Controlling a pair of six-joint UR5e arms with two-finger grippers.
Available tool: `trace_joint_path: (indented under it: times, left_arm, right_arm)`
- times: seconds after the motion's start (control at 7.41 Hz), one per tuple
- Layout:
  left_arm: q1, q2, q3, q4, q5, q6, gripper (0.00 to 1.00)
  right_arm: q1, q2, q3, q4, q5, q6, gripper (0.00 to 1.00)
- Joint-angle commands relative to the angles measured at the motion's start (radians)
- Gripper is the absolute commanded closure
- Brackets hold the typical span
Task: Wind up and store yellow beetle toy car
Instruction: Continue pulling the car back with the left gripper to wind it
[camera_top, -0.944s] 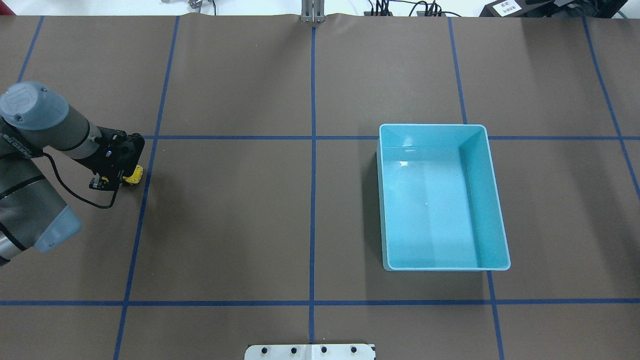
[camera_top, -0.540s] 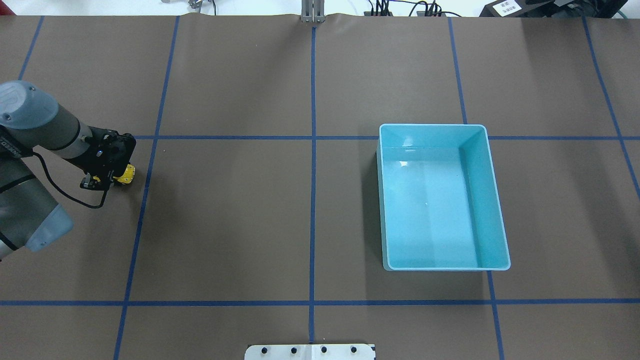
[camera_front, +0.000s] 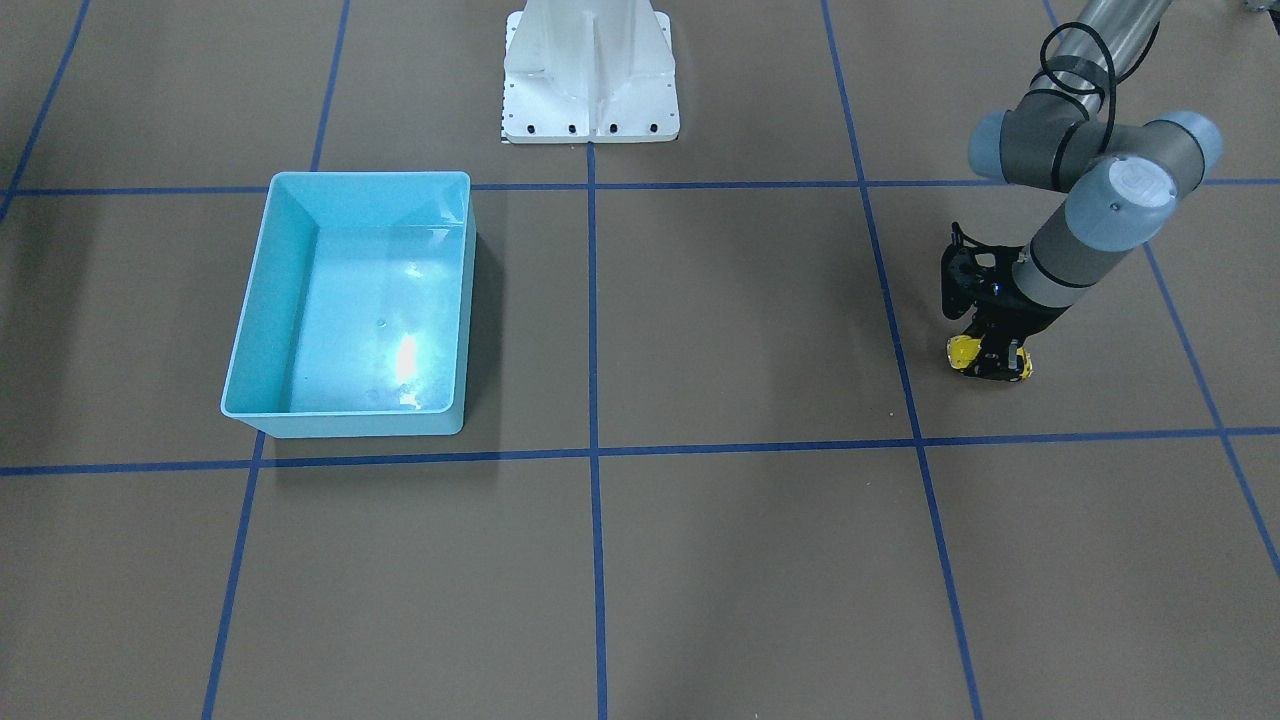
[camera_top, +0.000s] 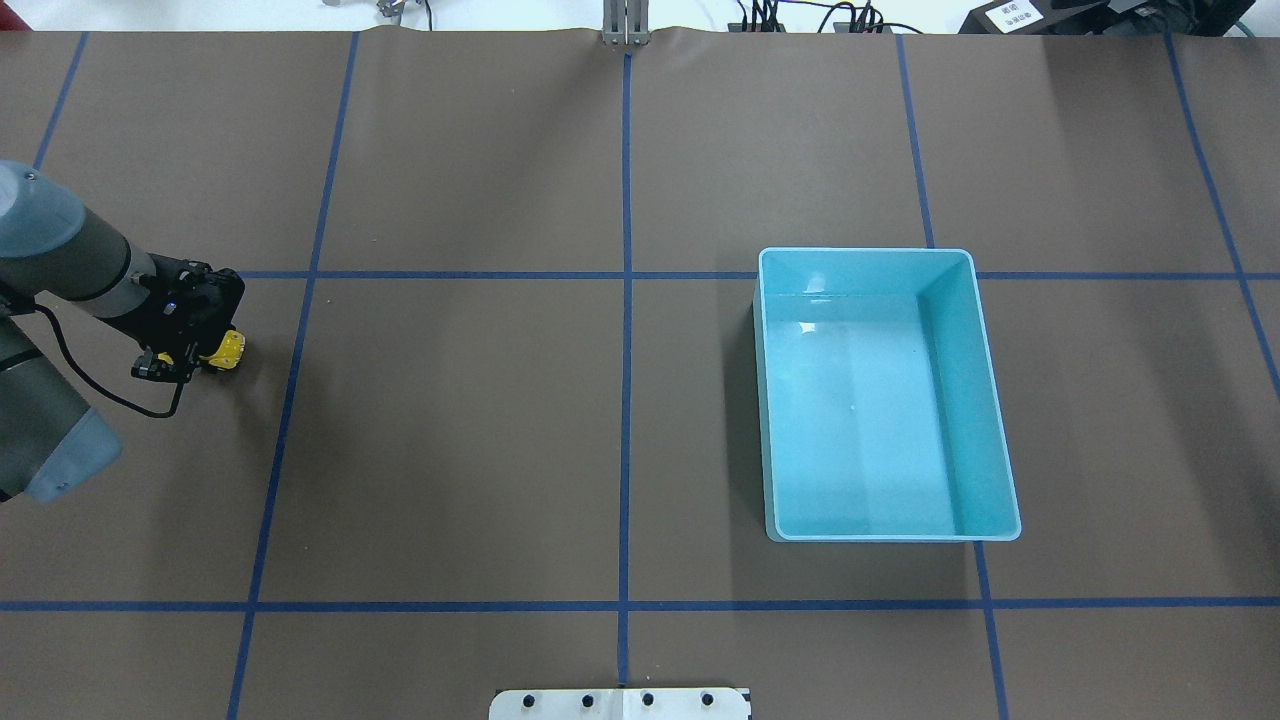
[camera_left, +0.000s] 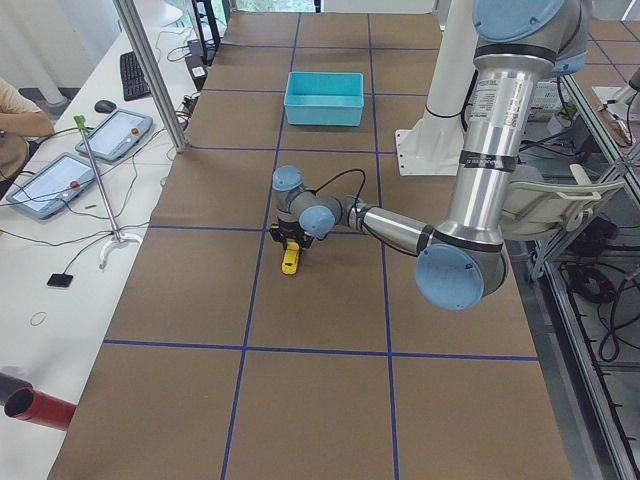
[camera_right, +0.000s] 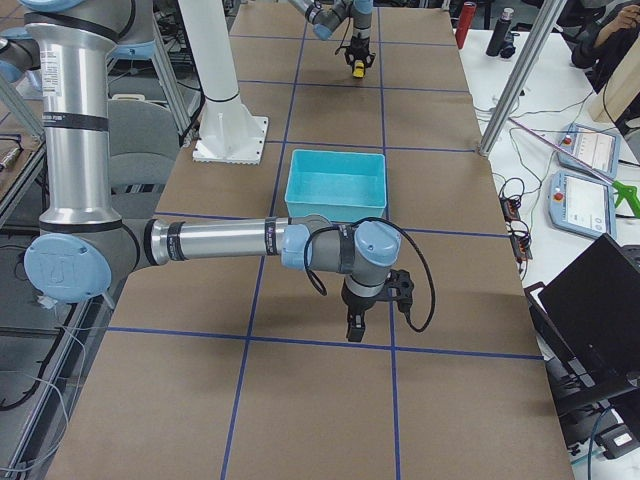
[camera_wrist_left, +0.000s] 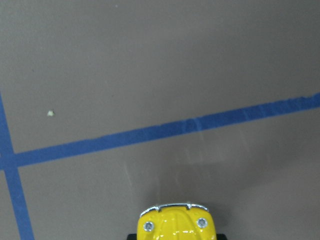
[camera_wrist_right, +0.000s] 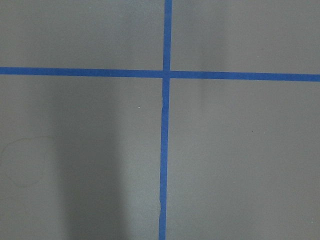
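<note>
Since the earlier overhead frames, the left gripper (camera_top: 200, 350) and the small, glossy, bright yellow beetle toy car (camera_top: 229, 350) have shifted together toward the robot's left end of the brown paper-covered table (camera_top: 450, 450). Both now lie farther from the blue tape line (camera_top: 296, 330) that they stood beside.

We see the car down at the table surface in the left half of the grid. It is well apart from the light-blue rectangular plastic bin (camera_top: 972, 400), which sits in the right half.

From across the table, yellow bodywork (camera_front: 964, 352) shows on both sides of the black fingers. The jaws therefore appear to pinch the car across its flanks, though the gripper body hides the contact itself.

The left wrist view shows the car's rounded nose (camera_wrist_left: 175, 224) at the bottom edge. We note a chrome bumper strip, two small round silver headlights and a mirror-like yellow gloss. A tape line crosses the table ahead of the nose.

The left-end camera shows the car (camera_left: 290, 262) as a short yellow oblong beneath the wrist.

The right gripper (camera_right: 355, 326) hangs well above the table on the robot's right, beyond the bin. It appears only in the side camera, so we cannot tell how its jaws stand.
</note>
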Motion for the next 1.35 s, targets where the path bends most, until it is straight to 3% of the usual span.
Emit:
trace_joint_path:
  times: [0.0, 1.21]
  left_arm:
    - [-0.013, 0.006, 0.016, -0.008, -0.001, 0.027, 1.0]
    - [-0.063, 0.055, 0.044, -0.059, -0.039, 0.103, 1.0]
  right_arm:
    - [0.0, -0.002, 0.0, 0.0, 0.0, 0.0, 0.0]
    - [0.0, -0.005, -0.002, 0.0, 0.002, 0.0, 0.0]
